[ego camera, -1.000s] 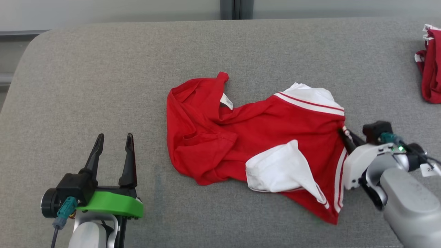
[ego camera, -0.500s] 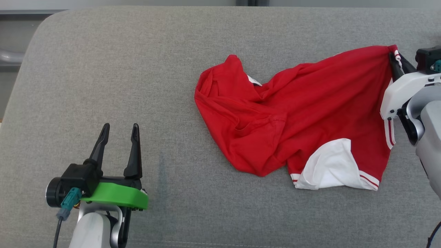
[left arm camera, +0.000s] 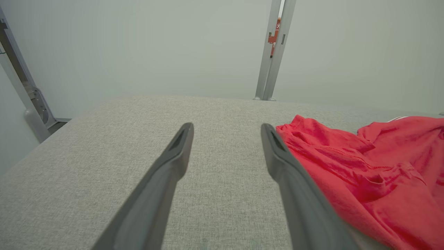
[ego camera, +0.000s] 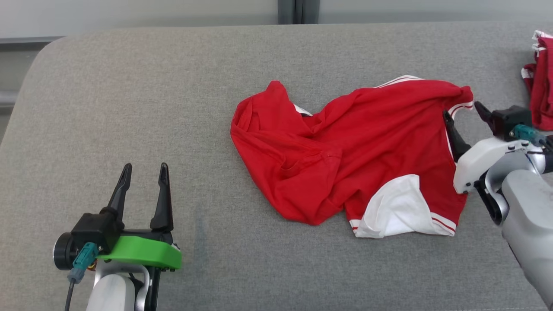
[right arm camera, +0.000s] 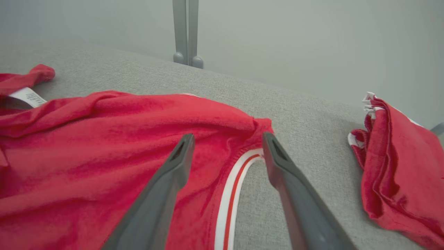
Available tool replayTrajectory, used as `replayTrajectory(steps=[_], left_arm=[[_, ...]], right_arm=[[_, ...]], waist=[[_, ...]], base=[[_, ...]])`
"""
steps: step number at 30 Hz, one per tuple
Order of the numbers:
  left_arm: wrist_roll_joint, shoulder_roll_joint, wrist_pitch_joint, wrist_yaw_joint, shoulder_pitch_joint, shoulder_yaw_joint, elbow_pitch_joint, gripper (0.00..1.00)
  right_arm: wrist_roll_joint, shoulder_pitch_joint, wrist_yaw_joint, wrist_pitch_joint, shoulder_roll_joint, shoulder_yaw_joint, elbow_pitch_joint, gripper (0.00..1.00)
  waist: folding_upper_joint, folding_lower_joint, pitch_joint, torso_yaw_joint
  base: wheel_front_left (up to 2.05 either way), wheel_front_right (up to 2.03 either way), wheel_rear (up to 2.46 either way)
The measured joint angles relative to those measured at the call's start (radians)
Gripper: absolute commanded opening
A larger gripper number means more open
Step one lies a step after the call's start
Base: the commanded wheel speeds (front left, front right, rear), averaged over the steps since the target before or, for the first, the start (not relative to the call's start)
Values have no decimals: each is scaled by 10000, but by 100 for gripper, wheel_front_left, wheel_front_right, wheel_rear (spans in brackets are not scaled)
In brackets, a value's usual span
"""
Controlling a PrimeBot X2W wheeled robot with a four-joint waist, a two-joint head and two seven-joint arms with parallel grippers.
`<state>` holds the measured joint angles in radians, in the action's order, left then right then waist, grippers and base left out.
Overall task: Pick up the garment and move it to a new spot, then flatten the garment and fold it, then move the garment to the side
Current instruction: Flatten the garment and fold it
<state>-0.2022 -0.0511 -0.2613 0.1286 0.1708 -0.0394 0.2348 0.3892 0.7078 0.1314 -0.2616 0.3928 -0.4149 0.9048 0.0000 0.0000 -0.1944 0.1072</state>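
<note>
While the right jaws stand spread and empty, the garment (ego camera: 367, 147) lies crumpled on the grey bench (ego camera: 129, 86). Its striped hem (right arm camera: 230, 187) runs between them, with a bunched corner (right arm camera: 253, 125) at their tips. Left jaws are also spread, holding nothing, garment off to their right, apart. Looks like thin knit: light, limp, will drape and drag on the fabric top. Suggest pinching hem corners or shoulder seams, one per side, not the loose white flap (ego camera: 397, 207). Second red pile (ego camera: 540, 82) sits beyond the right jaws, so keep clear.
</note>
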Motion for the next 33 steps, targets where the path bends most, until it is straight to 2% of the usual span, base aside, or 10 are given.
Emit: replayTrajectory(steps=[10, 15, 20, 24, 25, 26, 33], left_arm=[[23, 4, 0, 0, -331, 31, -31, 100], [23, 6, 0, 2, -375, 23, -38, 100], [23, 6, 2, 2, -375, -40, -42, 100], [19, 8, 0, 2, -372, -123, -46, 100], [17, 8, 0, 2, -372, -130, -46, 100], [15, 8, 0, 2, -372, -130, -46, 100], [8, 6, 0, 2, -381, -17, -8, 100]], right_arm=[[842, -2721, 0, 21, 247, -600, -2861, 100], [1108, -3619, 0, 460, 372, -771, -4136, 100], [1269, -4203, 0, 1016, 320, -869, -4876, 100], [1383, -4424, 0, 1557, 280, -897, -4945, 100], [1352, -4440, 0, 1638, 276, -901, -4926, 29], [1321, -4440, 0, 1649, 282, -909, -4920, 0], [828, -4345, 0, 1081, 357, -750, -5124, 0]], waist=[[0, 0, 505, -334], [0, 0, 513, -332], [0, 0, 495, -274], [0, 0, 473, -164], [0, 0, 466, -140], [0, 0, 460, -123], [0, 0, 483, -231]], base=[[0, 0, 0], [0, 0, 0], [0, 0, 0], [0, 0, 0], [0, 0, 0], [0, 0, 0], [0, 0, 0]])
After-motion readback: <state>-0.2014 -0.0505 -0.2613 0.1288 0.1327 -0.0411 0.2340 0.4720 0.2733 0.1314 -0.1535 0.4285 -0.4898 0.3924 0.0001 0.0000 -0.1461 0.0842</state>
